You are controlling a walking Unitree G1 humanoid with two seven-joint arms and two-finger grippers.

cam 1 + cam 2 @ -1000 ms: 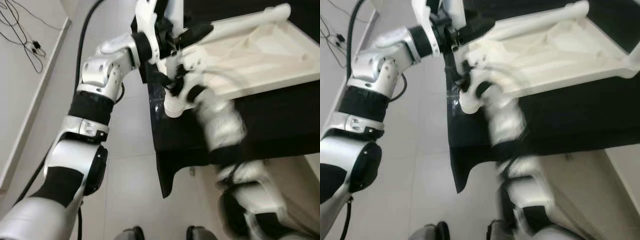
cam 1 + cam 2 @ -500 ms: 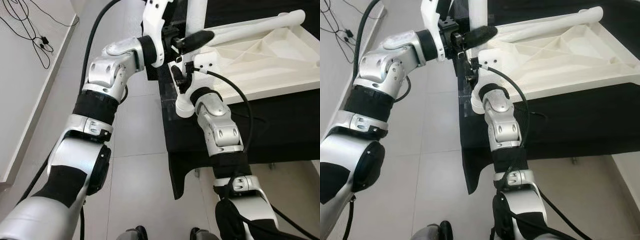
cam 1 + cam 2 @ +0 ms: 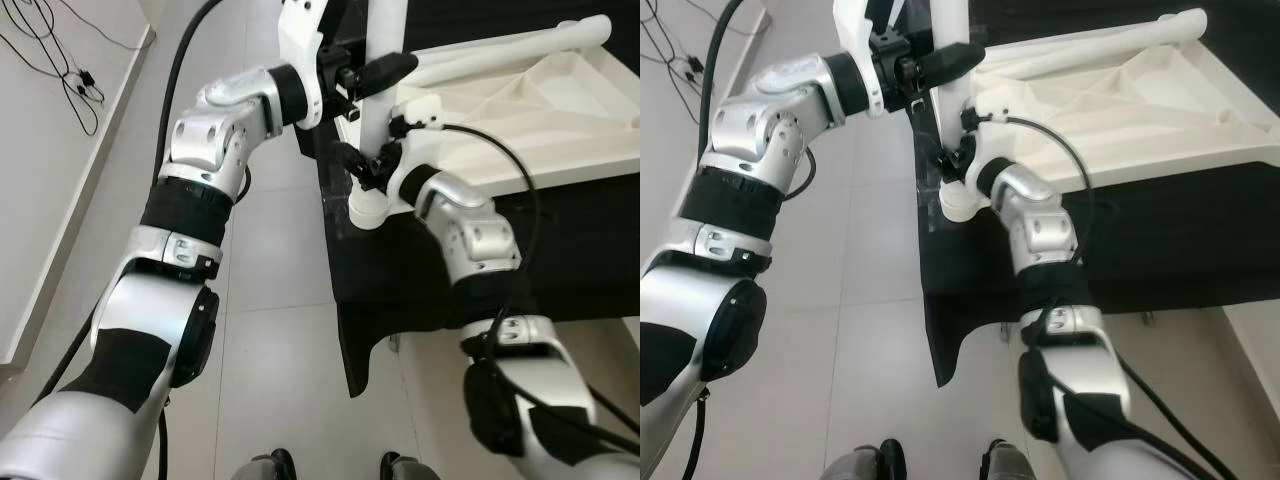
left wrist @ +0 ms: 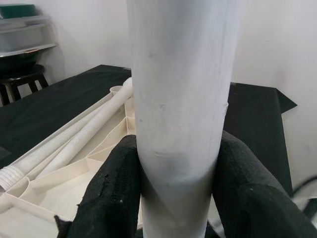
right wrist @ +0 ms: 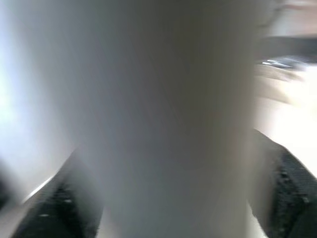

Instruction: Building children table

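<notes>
A white table top [image 3: 540, 110] lies upside down on a black-covered table [image 3: 560, 260], its ribbed underside up. One white leg [image 3: 374, 125] stands upright at its near left corner. My left gripper [image 3: 376, 72] is shut on the upper part of that leg, and in the left wrist view the black fingers [image 4: 111, 191] press both sides of the leg [image 4: 181, 99]. My right gripper [image 3: 366, 168] is open around the same leg lower down, near its wide foot end. The right wrist view is blurred, with the leg [image 5: 163, 124] between dark fingers [image 5: 292, 198]. Another white leg [image 3: 500, 48] lies along the top's far edge.
The black cloth hangs over the table's near left corner [image 3: 355, 350]. Pale tiled floor [image 3: 270, 330] stretches to the left as far as a wall with loose cables [image 3: 60, 60]. My feet [image 3: 270, 466] stand close to the table. A dark stool [image 4: 22, 79] stands beyond the table.
My right elbow has swung out to the right while its gripper stays around the lower leg. The left gripper keeps its hold higher up. The camera shifted slightly.
</notes>
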